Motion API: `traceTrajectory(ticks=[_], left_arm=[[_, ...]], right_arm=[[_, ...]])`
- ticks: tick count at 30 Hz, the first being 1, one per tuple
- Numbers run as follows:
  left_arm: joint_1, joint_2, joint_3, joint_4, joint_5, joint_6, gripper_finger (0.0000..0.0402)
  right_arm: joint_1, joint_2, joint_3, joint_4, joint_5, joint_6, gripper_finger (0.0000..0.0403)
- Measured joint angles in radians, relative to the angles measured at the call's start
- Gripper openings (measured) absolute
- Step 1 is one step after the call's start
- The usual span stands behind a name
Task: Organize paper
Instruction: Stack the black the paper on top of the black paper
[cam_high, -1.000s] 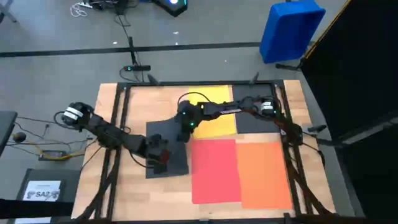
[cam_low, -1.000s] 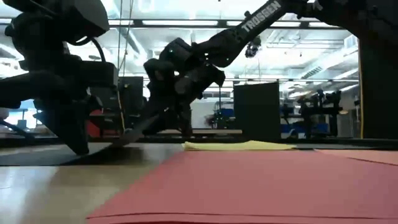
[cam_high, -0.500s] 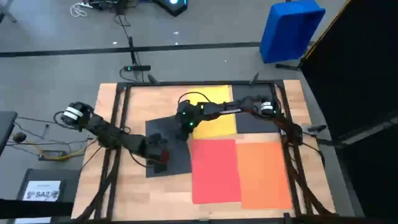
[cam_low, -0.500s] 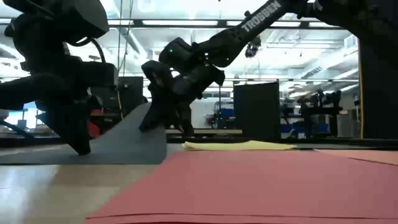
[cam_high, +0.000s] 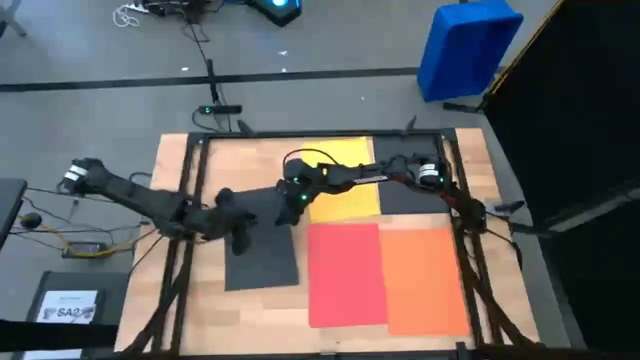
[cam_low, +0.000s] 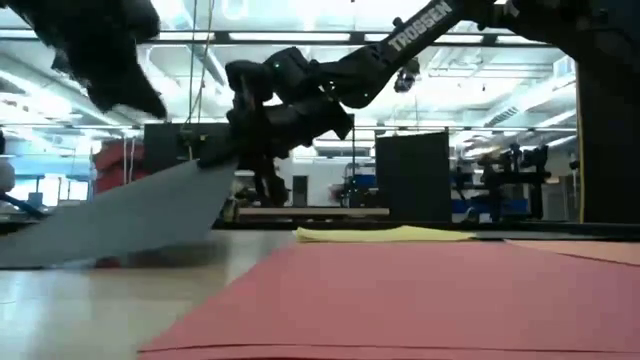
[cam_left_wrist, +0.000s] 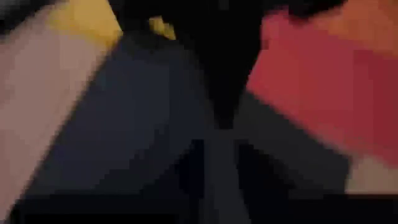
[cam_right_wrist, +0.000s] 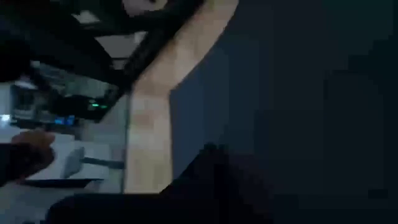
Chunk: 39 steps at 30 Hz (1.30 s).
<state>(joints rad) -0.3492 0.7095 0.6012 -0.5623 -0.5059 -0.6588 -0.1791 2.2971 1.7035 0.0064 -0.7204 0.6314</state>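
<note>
Since a sec ago the left gripper (cam_high: 240, 232) has let go of the dark grey sheet (cam_high: 262, 252) and risen mostly straight up; fingers seem parted, tho too blurred to be sure. Right gripper (cam_high: 290, 205) is clamped on that sheet's far corner w/ jaws together, lifting it so the sheet slopes up off the tabletop (cam_high: 175, 300).

To do this step well, I'd say: keep the pinch firm, drag slow and low toward the free slot at approx 1 o'clock beside the yellow sheet (cam_high: 345, 190), so the near edge doesn't fold or catch on the red sheet (cam_high: 345, 275).

Orange sheet (cam_high: 425, 280) lies at 4 o'clock, touching the red one. Wooden top, black frame round it. Beyond: grey floor, blue bin (cam_high: 465, 45) at 1 o'clock, cables, a labelled box (cam_high: 68, 305) at 8 o'clock.
</note>
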Motion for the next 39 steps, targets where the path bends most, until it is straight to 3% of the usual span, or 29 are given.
traceTrajectory(ticks=[10,15,26,31,39], left_arm=[[0.0,-0.43,-0.201,0.126,-0.006,-0.097,0.0142],[0.0,-0.557,-0.276,0.154,-0.006,-0.157,0.0154],[0.0,-0.588,-0.283,0.155,-0.007,-0.17,0.0154],[0.0,-0.587,-0.283,0.177,-0.007,-0.176,0.0154],[0.001,-0.586,-0.282,0.27,-0.055,-0.127,0.0154]], right_arm=[[-0.003,0.0,0.0,0.171,-0.087,0.112,0.0],[-0.016,0.0,0.001,0.263,-0.108,0.171,0.0],[-0.023,-0.001,-0.031,0.474,-0.114,0.288,0.0],[-0.06,-0.067,-0.191,0.611,-0.079,0.359,0.0],[-0.126,-0.329,-0.459,0.659,0.02,0.312,0.0]])
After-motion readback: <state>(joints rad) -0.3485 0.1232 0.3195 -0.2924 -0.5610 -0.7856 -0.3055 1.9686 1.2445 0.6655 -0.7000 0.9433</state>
